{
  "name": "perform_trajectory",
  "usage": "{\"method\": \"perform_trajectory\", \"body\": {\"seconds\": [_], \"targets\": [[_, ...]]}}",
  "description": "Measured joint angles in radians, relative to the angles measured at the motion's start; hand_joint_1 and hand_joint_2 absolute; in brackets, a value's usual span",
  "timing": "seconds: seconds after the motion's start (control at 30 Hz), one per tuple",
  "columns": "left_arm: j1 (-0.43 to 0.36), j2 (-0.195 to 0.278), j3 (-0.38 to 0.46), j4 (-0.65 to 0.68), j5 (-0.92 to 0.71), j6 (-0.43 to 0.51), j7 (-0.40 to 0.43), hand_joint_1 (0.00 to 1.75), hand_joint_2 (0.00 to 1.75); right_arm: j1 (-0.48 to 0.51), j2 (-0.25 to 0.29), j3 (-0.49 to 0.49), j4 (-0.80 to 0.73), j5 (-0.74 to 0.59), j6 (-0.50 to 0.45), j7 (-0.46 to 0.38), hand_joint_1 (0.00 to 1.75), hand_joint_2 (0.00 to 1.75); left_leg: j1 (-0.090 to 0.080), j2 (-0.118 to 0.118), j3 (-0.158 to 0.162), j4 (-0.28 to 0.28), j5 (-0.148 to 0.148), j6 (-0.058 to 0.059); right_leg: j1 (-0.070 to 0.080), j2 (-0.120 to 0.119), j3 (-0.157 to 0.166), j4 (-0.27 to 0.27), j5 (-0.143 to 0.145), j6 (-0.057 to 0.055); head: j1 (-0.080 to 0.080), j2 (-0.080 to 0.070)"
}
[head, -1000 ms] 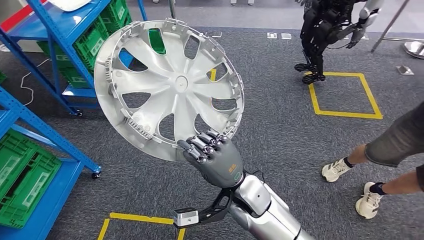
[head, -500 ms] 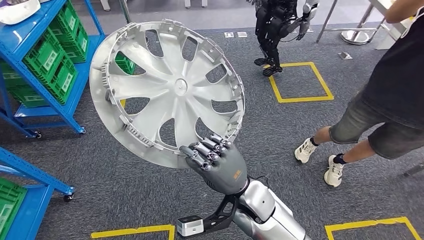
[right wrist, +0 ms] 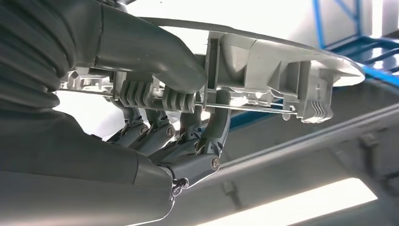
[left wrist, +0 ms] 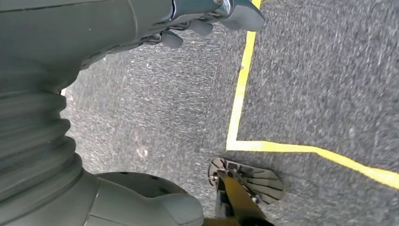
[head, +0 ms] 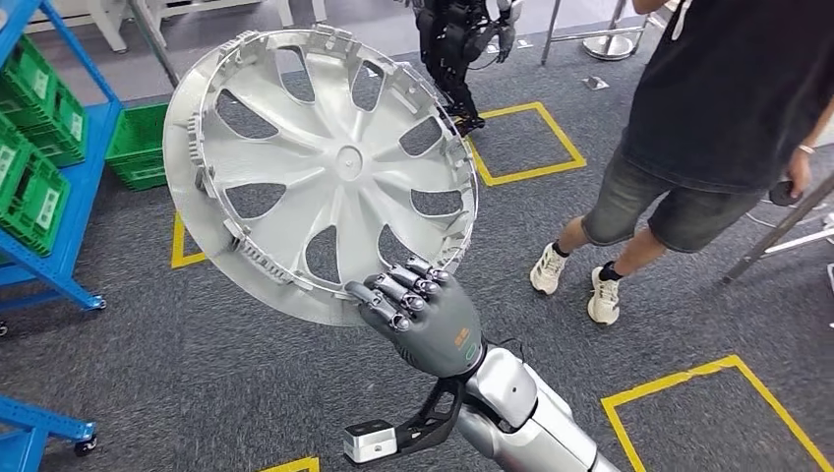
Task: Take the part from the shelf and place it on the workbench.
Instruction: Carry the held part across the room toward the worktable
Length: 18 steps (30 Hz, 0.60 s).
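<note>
at the far left of the head view stands a blue metal shelf rack (head: 54, 226) with green plastic crates (head: 34, 147) on its levels, and one more green plastic crate (head: 138, 147) sits on the floor just beside it. the floor is a grey carpet (head: 197, 374) with yellow tape squares (head: 526, 138) marked on it.

next to the right comes the task's thing, a large round silver plastic wheel cover with curved spokes and cut-out openings (head: 320, 172). it is held up in the air, tilted, above the carpet and apart from the rack, and its ribbed inner side faces the camera. the right hand (head: 418, 310) grips its lower rim: the dark fingers (head: 393, 290) curl over the edge on the near side. in the right wrist view the thick grey thumb (right wrist: 150, 52) presses on one face of the rim and the fingers close on the other face, so the rim is pinched between them. the silver right arm (head: 526, 418) comes up from the lower edge.

the left hand (left wrist: 207, 21) appears in the left wrist view, above carpet with a yellow tape line (left wrist: 240, 89); its fingers seem bent with nothing in them, but i cannot tell how far they are closed.

behind the wheel cover, a dark humanoid robot (head: 457, 44) stands at a yellow square. at the right a person in a black shirt and grey shorts (head: 708, 128) stands on the carpet in white shoes (head: 575, 280).
</note>
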Motion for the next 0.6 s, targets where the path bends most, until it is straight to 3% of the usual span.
{"method": "perform_trajectory", "body": {"seconds": [0.03, 0.07, 0.1, 0.13, 0.2, 0.23, 0.27, 0.33, 0.37, 0.4, 0.43, 0.5, 0.57, 0.6], "targets": [[0.002, -0.001, 0.001, 0.000, 0.000, 0.000, 0.001, 0.00, 1.75, 0.000, 0.001, 0.000, 0.000, 0.001, 0.001, 0.001, 1.75, 1.75, 0.002, -0.006, -0.024, 0.058, -0.025, -0.001, 0.000, 0.014, -0.007, 0.000, 0.005, 0.000, -0.001, 0.000], [0.003, -0.002, 0.001, 0.000, 0.000, 0.000, 0.000, 0.00, 1.75, 0.001, 0.001, 0.000, 0.000, 0.001, 0.003, 0.001, 1.75, 1.75, 0.003, -0.007, -0.034, 0.087, -0.032, -0.001, 0.000, 0.029, -0.014, 0.001, 0.010, 0.002, -0.001, 0.000], [0.004, -0.002, 0.001, 0.001, 0.000, 0.000, -0.002, 0.00, 1.75, 0.001, 0.001, 0.000, 0.000, 0.002, 0.004, 0.001, 1.75, 1.75, 0.005, -0.009, -0.024, 0.076, -0.017, -0.001, -0.001, 0.044, -0.019, 0.001, 0.015, 0.005, -0.001, 0.000], [0.003, -0.002, 0.002, 0.001, 0.000, -0.001, -0.005, 0.00, 1.75, 0.002, 0.002, 0.000, 0.000, 0.003, 0.004, 0.000, 1.75, 1.75, 0.008, -0.016, 0.006, 0.023, 0.015, -0.001, -0.003, 0.059, -0.022, 0.001, 0.019, 0.010, -0.001, 0.000], [0.002, -0.004, 0.002, 0.001, 0.000, -0.001, -0.011, 0.00, 1.75, 0.001, 0.003, 0.000, 0.000, 0.003, 0.004, -0.001, 1.75, 1.75, 0.015, -0.062, 0.083, -0.123, 0.072, -0.001, -0.006, 0.087, -0.027, 0.003, 0.027, 0.020, -0.002, 0.000], [0.001, -0.005, 0.002, 0.001, 0.000, -0.001, -0.014, 0.00, 1.75, -0.001, 0.004, 0.000, 0.000, 0.003, 0.005, -0.002, 1.75, 1.75, 0.017, -0.083, 0.107, -0.173, 0.087, 0.000, -0.007, 0.099, -0.030, 0.003, 0.032, 0.027, -0.003, 0.000], [0.001, -0.006, 0.003, 0.001, 0.000, -0.001, -0.017, 0.00, 1.75, -0.002, 0.005, 0.001, 0.000, 0.003, 0.005, -0.002, 1.75, 1.75, 0.016, -0.098, 0.116, -0.196, 0.088, 0.002, -0.008, 0.109, -0.033, 0.002, 0.037, 0.034, -0.004, 0.000], [0.001, -0.007, 0.005, 0.001, 0.001, -0.001, -0.027, 0.00, 1.75, -0.004, 0.006, 0.001, 0.000, 0.003, 0.005, -0.002, 1.75, 1.75, 0.009, -0.083, 0.116, -0.199, 0.093, 0.016, -0.012, 0.131, -0.039, -0.006, 0.050, 0.053, -0.005, 0.000], [0.000, -0.006, 0.006, 0.000, 0.001, -0.001, -0.033, 0.00, 1.75, -0.003, 0.006, 0.001, 0.000, 0.003, 0.005, -0.002, 1.75, 1.75, 0.008, -0.070, 0.116, -0.202, 0.098, 0.026, -0.013, 0.127, -0.044, -0.005, 0.051, 0.058, -0.005, 0.000], [-0.001, -0.005, 0.007, -0.001, 0.002, -0.001, -0.040, 0.00, 1.75, -0.003, 0.006, 0.001, 0.000, 0.003, 0.005, -0.003, 1.75, 1.75, 0.007, -0.056, 0.116, -0.205, 0.105, 0.036, -0.013, 0.107, -0.053, 0.009, 0.041, 0.061, -0.003, 0.000], [-0.002, -0.005, 0.007, -0.001, 0.002, -0.001, -0.045, 0.00, 1.75, -0.004, 0.005, 0.002, 0.000, 0.003, 0.005, -0.003, 1.75, 1.75, 0.007, -0.041, 0.113, -0.209, 0.112, 0.045, -0.010, 0.077, -0.070, 0.044, 0.016, 0.062, -0.002, 0.000], [-0.001, -0.003, 0.008, -0.001, 0.003, -0.002, -0.055, 0.00, 1.75, -0.005, 0.005, 0.002, 0.001, 0.003, 0.005, -0.004, 1.75, 1.75, 0.001, -0.011, 0.102, -0.208, 0.119, 0.055, -0.005, 0.022, -0.123, 0.174, -0.061, 0.062, 0.001, 0.000], [0.001, 0.000, 0.008, -0.001, 0.006, -0.004, -0.060, 0.00, 1.75, -0.004, 0.004, 0.003, 0.002, 0.003, 0.006, -0.002, 1.75, 1.75, -0.005, 0.021, 0.090, -0.203, 0.122, 0.058, -0.003, 0.011, -0.157, 0.282, -0.109, 0.063, 0.001, 0.000], [0.001, 0.000, 0.009, -0.001, 0.007, -0.004, -0.061, 0.00, 1.75, -0.003, 0.004, 0.003, 0.002, 0.003, 0.007, -0.001, 1.75, 1.75, -0.007, 0.036, 0.085, -0.199, 0.122, 0.059, -0.002, 0.009, -0.147, 0.282, -0.106, 0.061, 0.002, 0.000]]}}
